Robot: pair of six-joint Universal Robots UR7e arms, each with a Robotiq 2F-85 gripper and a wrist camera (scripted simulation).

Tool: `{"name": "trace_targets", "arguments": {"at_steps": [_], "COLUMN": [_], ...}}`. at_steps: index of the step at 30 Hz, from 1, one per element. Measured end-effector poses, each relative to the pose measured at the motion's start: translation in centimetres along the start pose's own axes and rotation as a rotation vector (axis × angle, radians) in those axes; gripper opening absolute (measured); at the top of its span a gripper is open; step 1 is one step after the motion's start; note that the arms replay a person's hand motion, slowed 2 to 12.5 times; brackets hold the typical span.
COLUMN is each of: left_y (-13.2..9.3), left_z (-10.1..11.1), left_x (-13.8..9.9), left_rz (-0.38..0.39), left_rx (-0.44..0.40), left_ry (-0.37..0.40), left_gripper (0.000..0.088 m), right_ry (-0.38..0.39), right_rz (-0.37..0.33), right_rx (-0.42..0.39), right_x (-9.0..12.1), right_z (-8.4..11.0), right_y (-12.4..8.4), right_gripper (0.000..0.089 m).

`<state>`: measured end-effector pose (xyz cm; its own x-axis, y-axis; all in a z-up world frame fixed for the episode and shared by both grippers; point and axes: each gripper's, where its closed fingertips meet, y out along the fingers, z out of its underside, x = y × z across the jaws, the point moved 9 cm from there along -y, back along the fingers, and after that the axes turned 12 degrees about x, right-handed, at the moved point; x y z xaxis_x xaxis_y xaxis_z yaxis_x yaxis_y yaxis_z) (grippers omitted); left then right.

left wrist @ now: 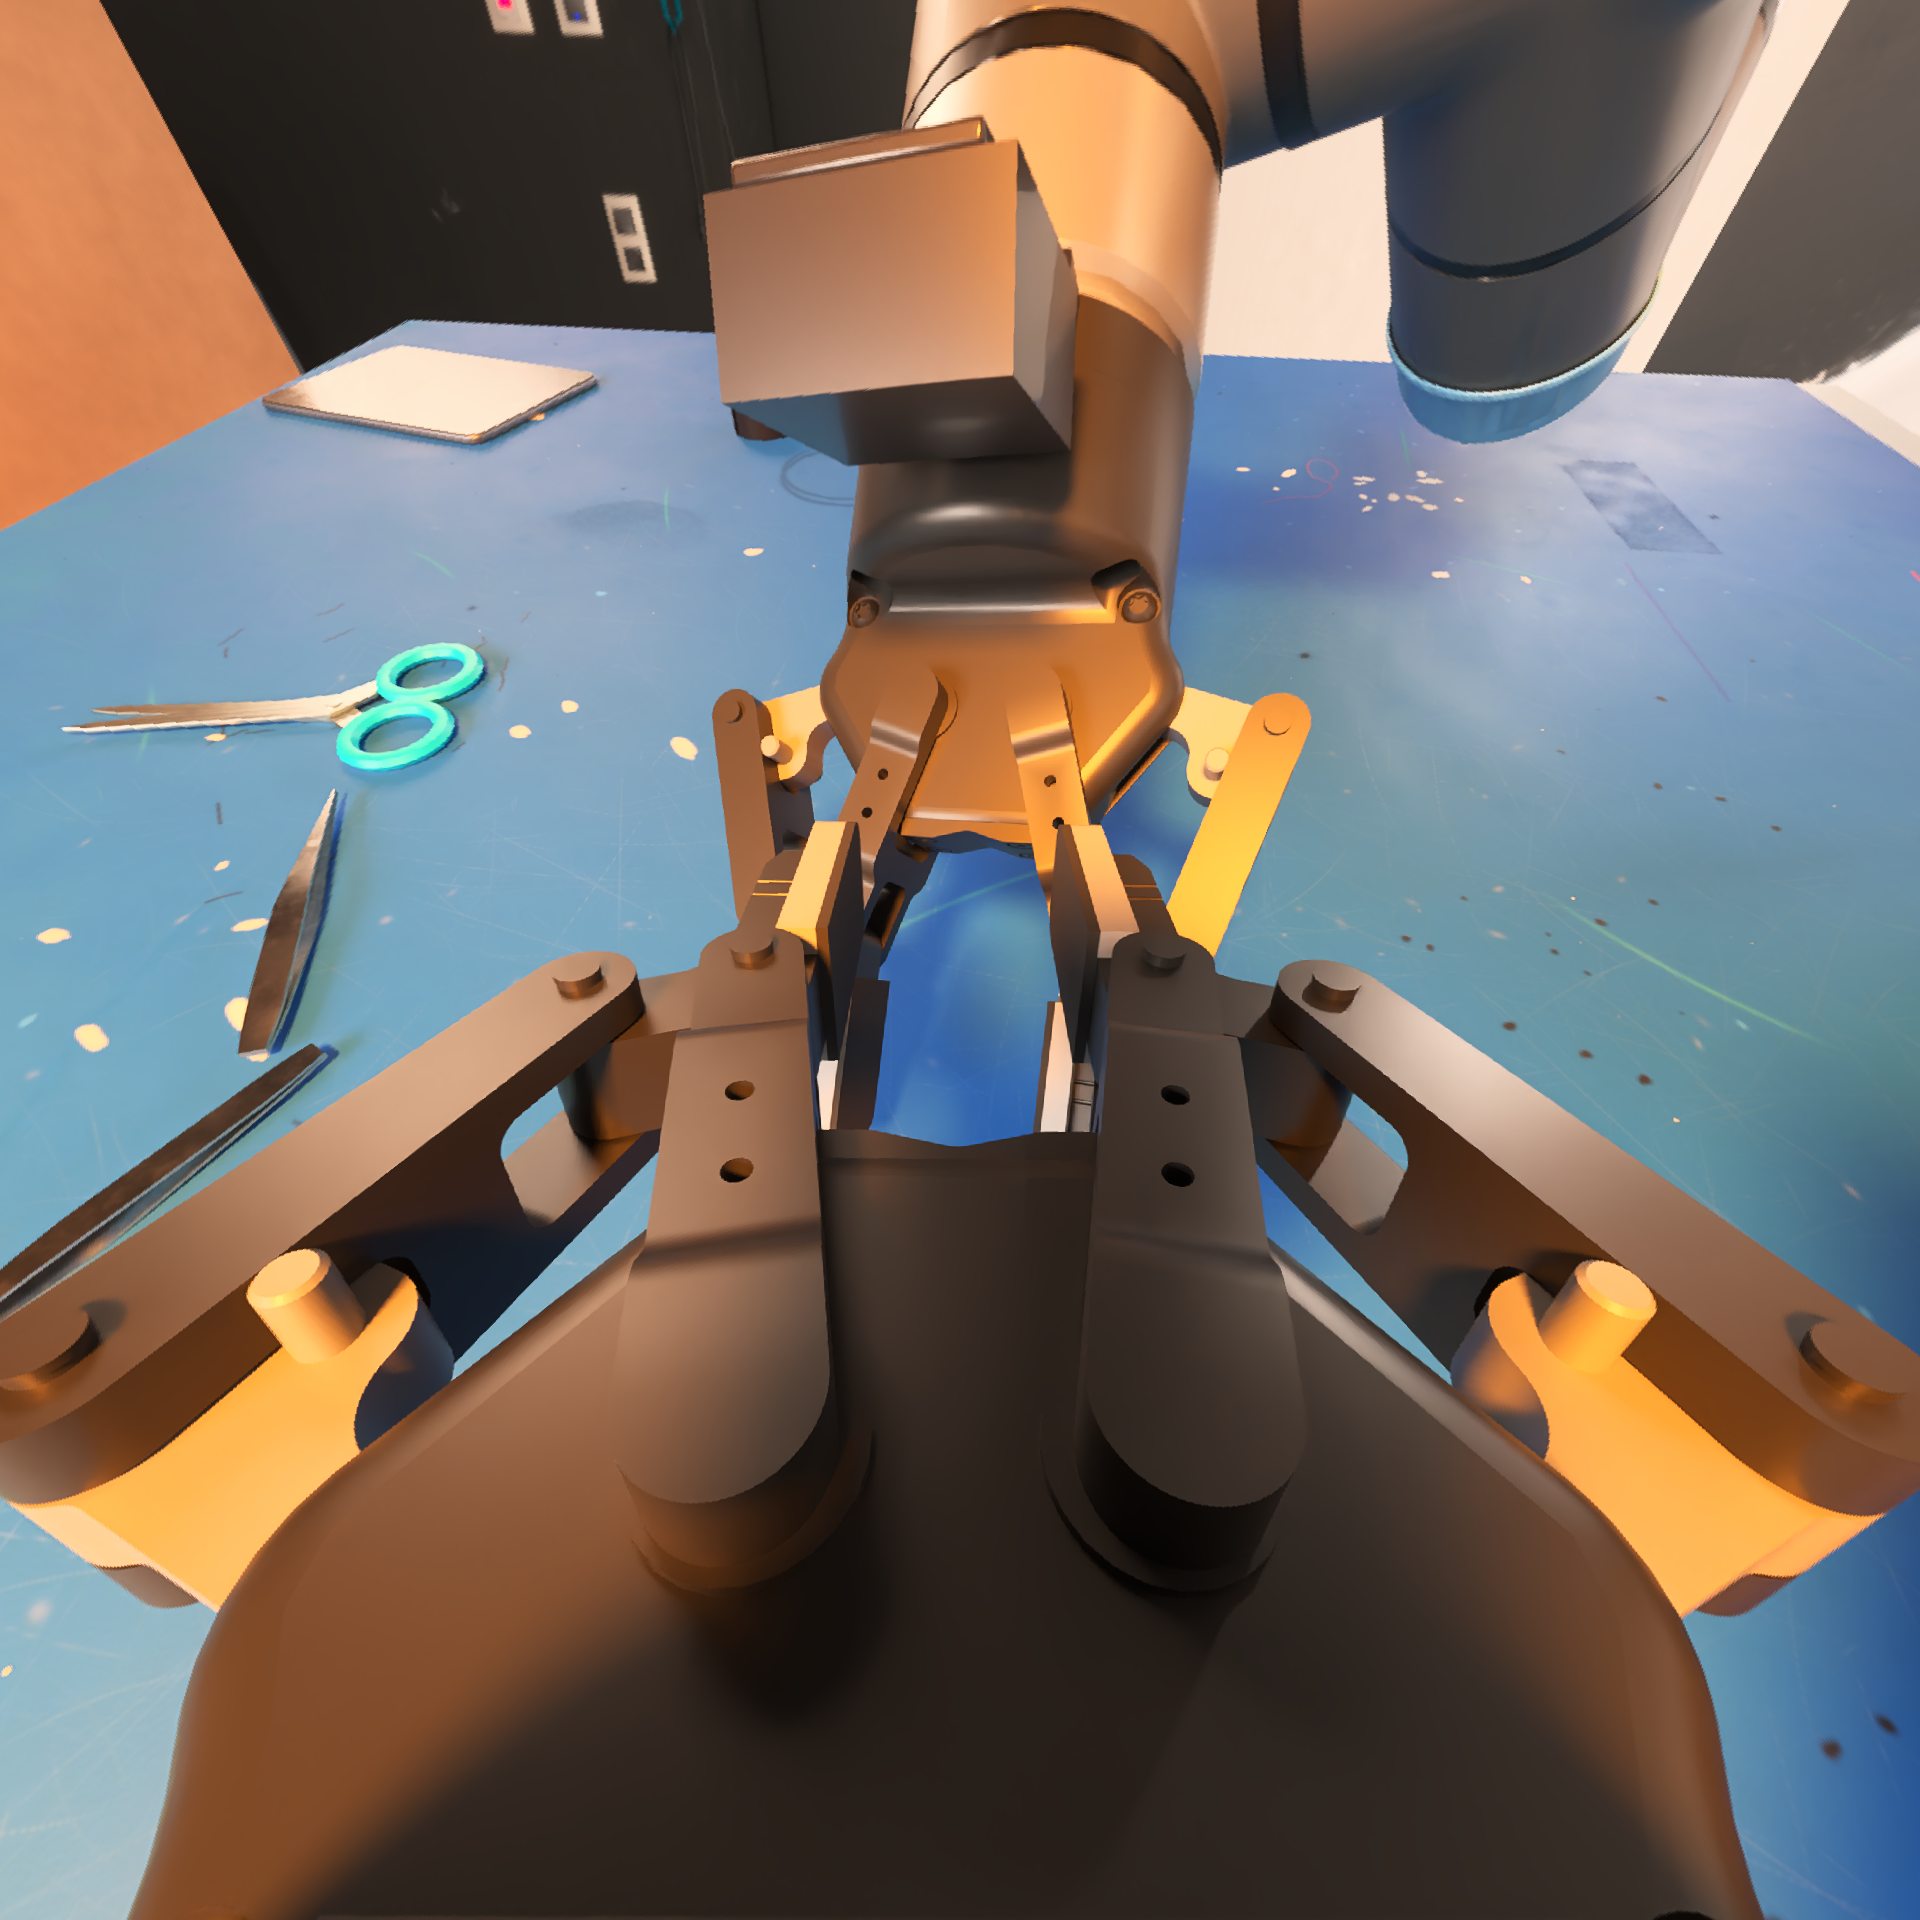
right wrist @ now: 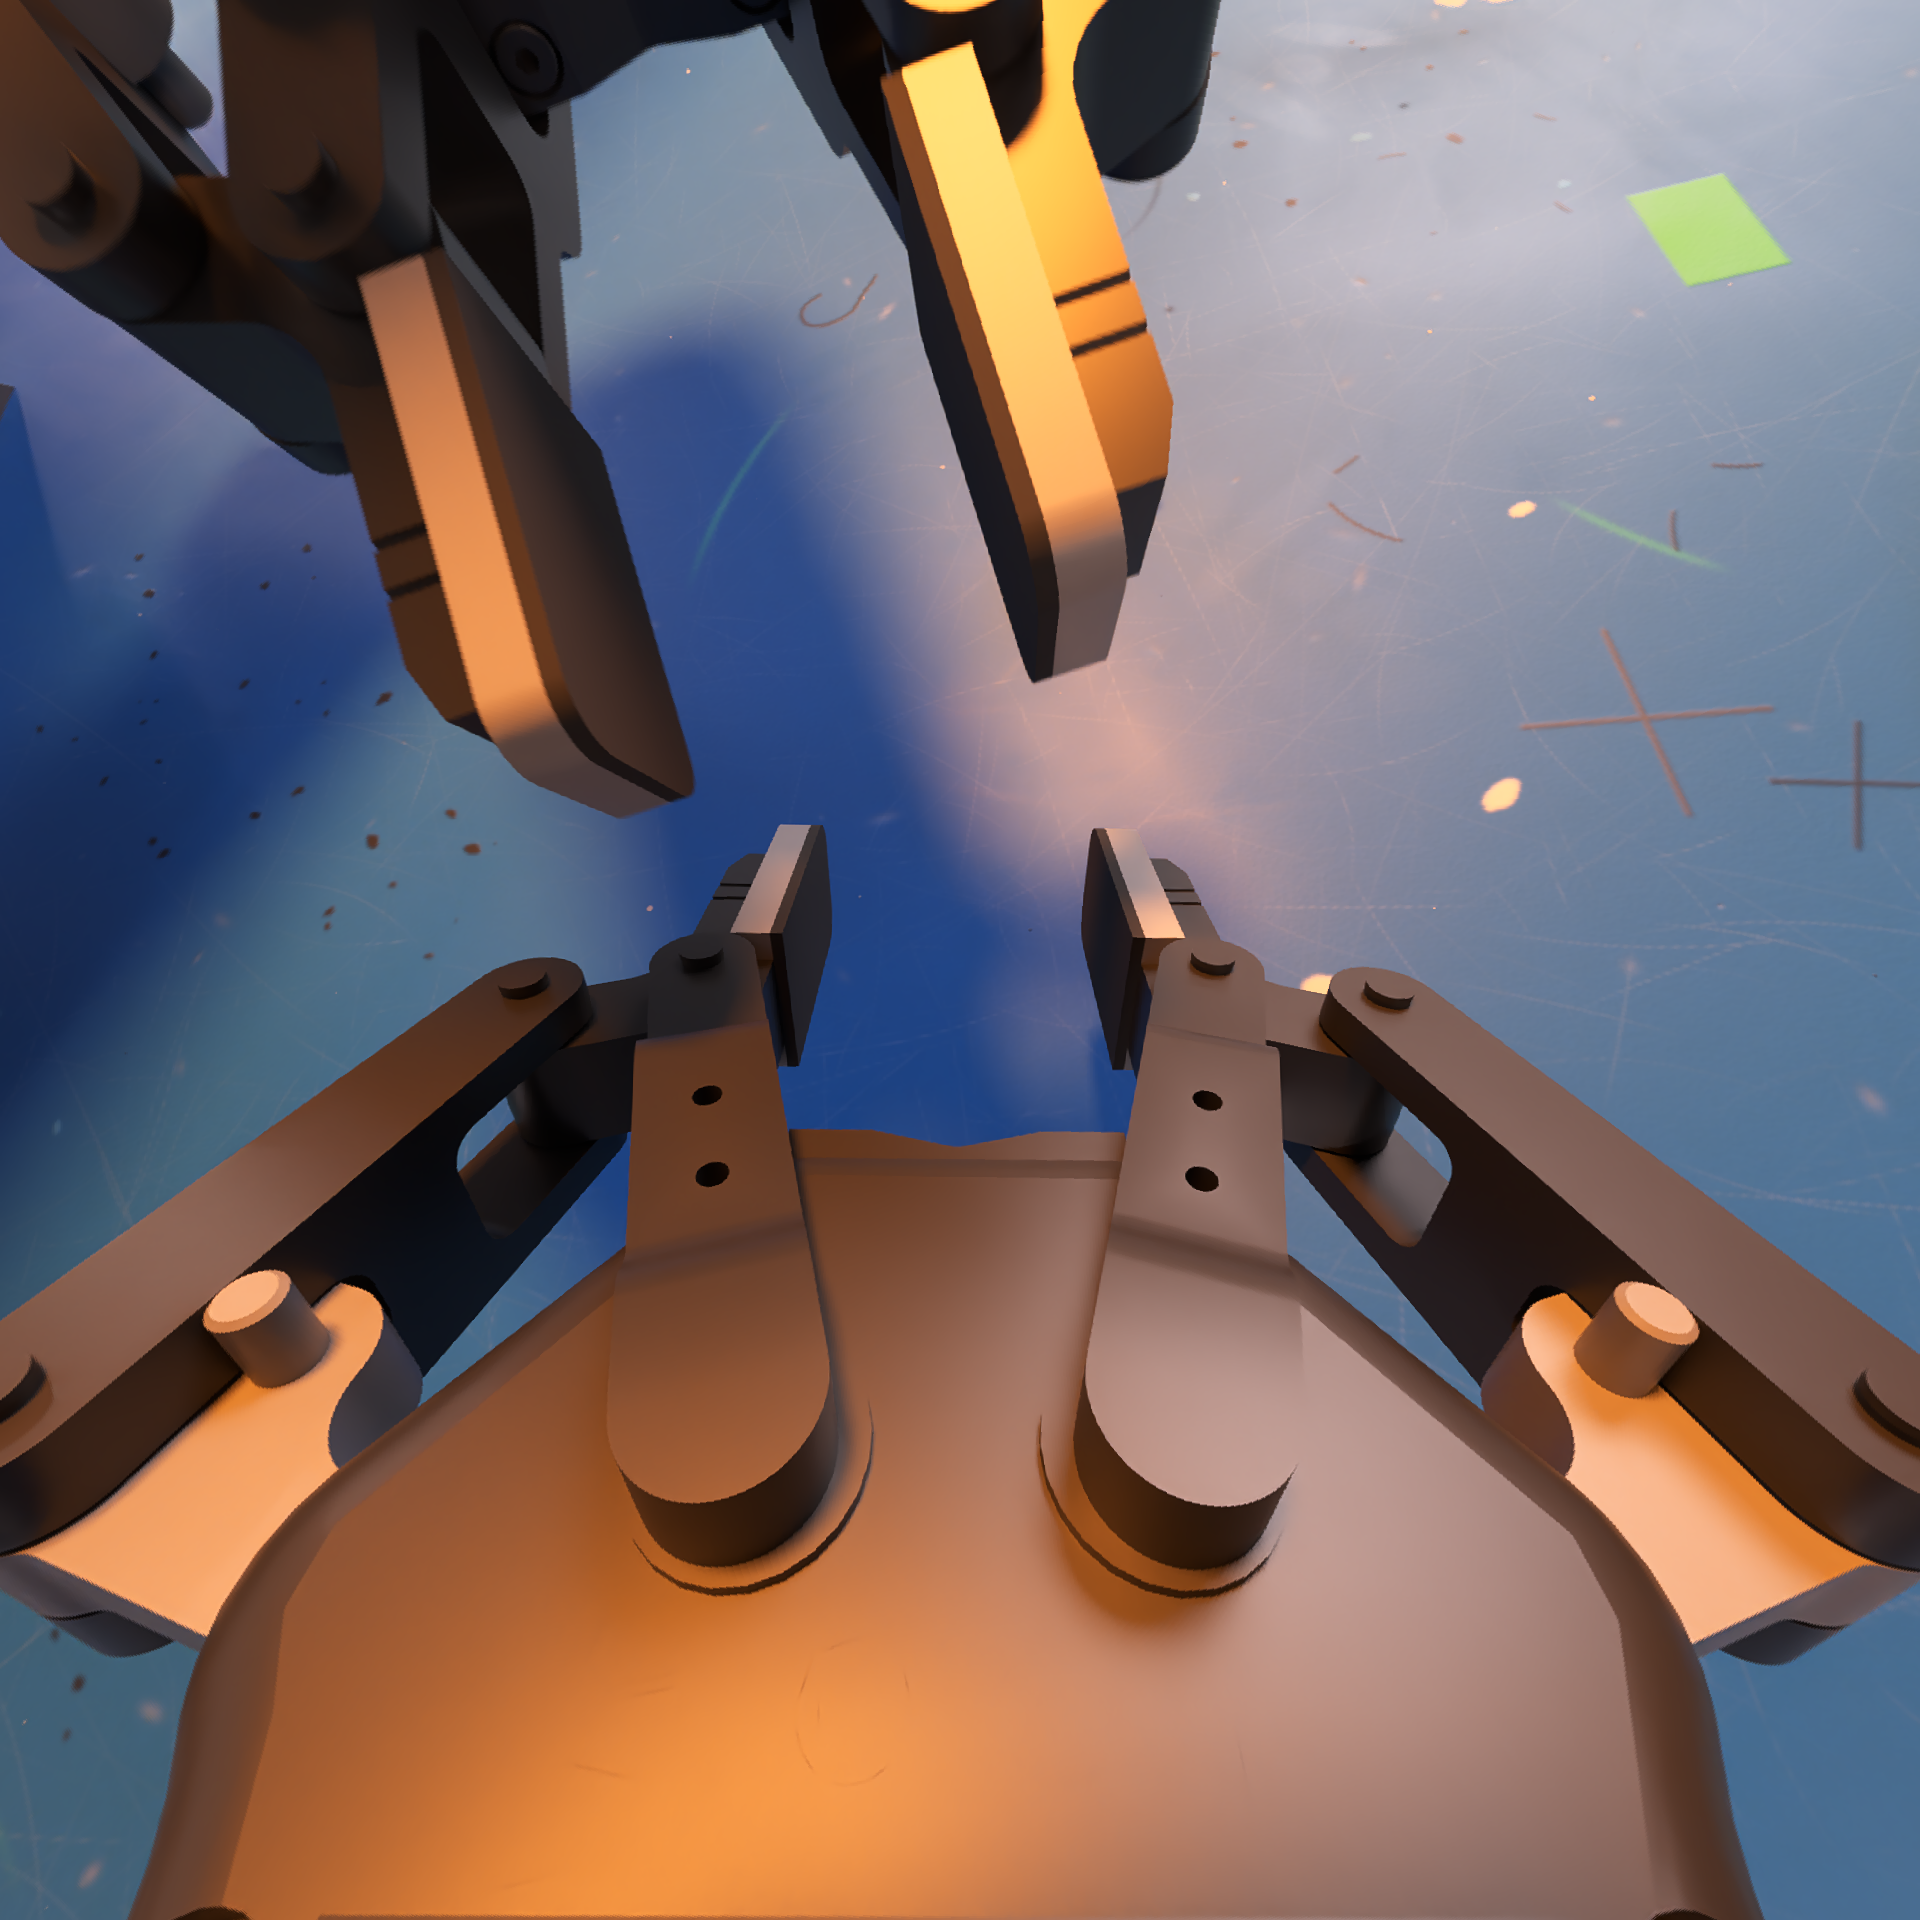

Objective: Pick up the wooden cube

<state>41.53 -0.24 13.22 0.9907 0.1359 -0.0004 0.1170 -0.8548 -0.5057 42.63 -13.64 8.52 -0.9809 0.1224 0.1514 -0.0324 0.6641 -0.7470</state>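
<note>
No wooden cube shows in either view. My left gripper [left wrist: 956, 1039] is open and empty, low over the blue table [left wrist: 1558, 831]. My right gripper [left wrist: 956, 914] faces it tip to tip, also open and empty. In the right wrist view, my right gripper [right wrist: 956, 914] is in the foreground with its jaws apart. The left gripper [right wrist: 842, 727] hangs just beyond it at the top, fingers spread. Only bare table shows between the fingers of both.
Teal-handled scissors [left wrist: 395, 707] and two metal tweezers [left wrist: 296, 925] [left wrist: 156, 1174] lie on the left of the table. A flat white slab [left wrist: 431, 393] sits at the far left corner. A green patch [right wrist: 1704, 229] lies on the table in the right wrist view.
</note>
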Motion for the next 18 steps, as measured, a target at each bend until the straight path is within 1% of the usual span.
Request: {"name": "trace_targets", "arguments": {"at_steps": [6, 11, 15, 18], "left_y": [-1.0, -2.4, -3.9, -5.1], "left_z": [-0.4, -0.8, -0.7, -0.3], "left_x": [0.1, 0.2, 0.5, 1.0], "left_rz": [0.007, 0.018, 0.007, -0.012], "left_rx": [-0.023, -0.028, 0.004, 0.063], "left_ry": [0.017, 0.054, 0.079, 0.080], "left_gripper": [0.0399, 0.0466, 0.0488, 0.0489], "right_ry": [0.003, 0.007, 0.010, 0.013], "right_rz": [-0.003, -0.010, -0.015, -0.018], "right_rx": [-0.002, -0.005, -0.008, -0.009], "right_x": [0.0, -0.1, -0.1, -0.2], "right_z": [0.0, 0.0, 0.0, 0.0], "right_y": [0.0, -0.1, -0.1, -0.1], "right_gripper": [0.0444, 0.0448, 0.0450, 0.0450]}}
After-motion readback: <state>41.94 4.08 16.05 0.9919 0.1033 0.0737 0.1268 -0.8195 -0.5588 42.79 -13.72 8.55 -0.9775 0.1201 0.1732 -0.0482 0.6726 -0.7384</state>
